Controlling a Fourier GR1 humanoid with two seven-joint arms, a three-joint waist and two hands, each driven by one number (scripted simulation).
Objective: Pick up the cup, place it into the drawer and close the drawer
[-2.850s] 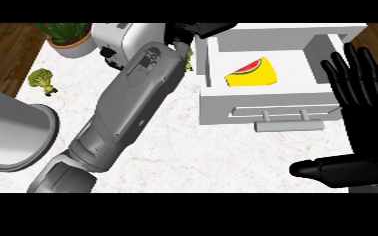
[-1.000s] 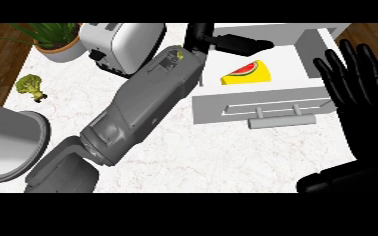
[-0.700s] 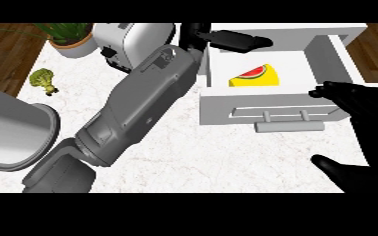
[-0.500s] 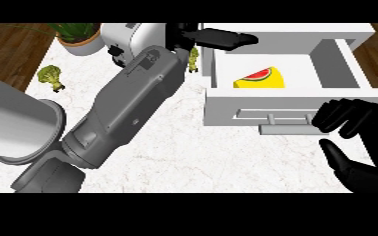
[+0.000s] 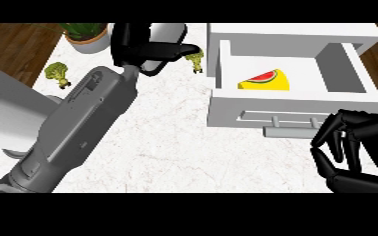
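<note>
Beside the open drawer [image 5: 221, 55], the left hand [image 5: 140, 52] is empty above the counter [image 5: 177, 145]. Near the drawer's front, the right hand [image 5: 347, 150] is clenched, holding nothing.

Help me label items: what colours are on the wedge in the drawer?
Wedge: yellow, red top; head view.

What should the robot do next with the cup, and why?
Probably leave it where it is, in the open drawer. The left hand is empty, and the cup already lies in the drawer.
</note>
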